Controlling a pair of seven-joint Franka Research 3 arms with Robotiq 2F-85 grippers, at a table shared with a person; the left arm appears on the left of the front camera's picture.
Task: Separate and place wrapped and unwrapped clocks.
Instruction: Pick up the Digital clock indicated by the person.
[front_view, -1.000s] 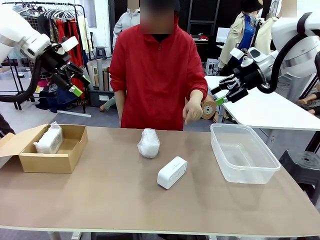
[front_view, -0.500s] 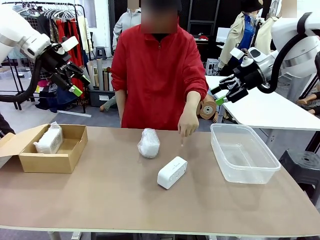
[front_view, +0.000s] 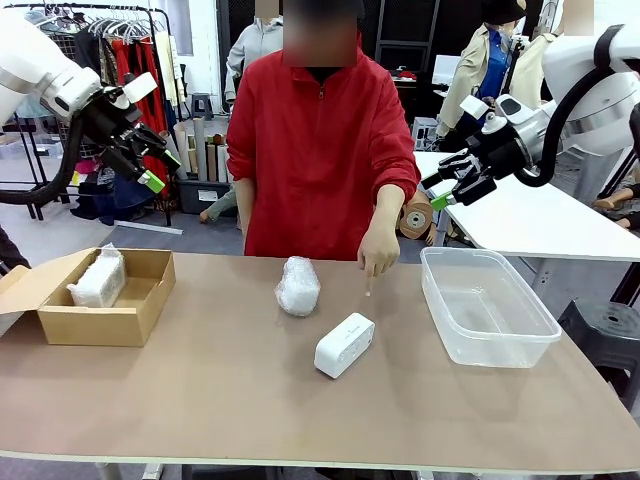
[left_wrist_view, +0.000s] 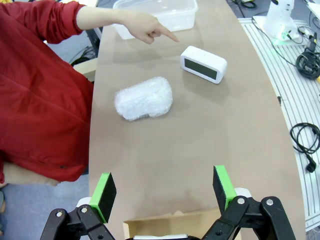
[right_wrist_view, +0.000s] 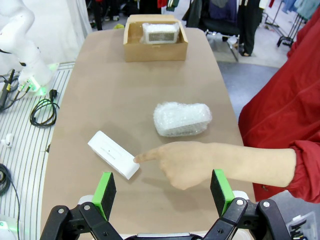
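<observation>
The bare white clock (front_view: 344, 345) lies mid-frame on the brown table (front_view: 200, 400), with a bubble-wrapped clock (front_view: 298, 286) just above and left of it. A person's hand (front_view: 379, 250) points down near both. A second wrapped clock (front_view: 98, 279) sits in the cardboard box (front_view: 95, 328) at left, and a clear tub (front_view: 500, 355) stands at right. The left gripper (front_view: 162, 170), upper left, and the right gripper (front_view: 434, 191), upper right, hang with jaws spread, holding nothing.

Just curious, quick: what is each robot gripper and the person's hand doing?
Left gripper: open, empty.
Right gripper: open, empty.
Person's hand: pointing toward the smooth white block clock.
</observation>
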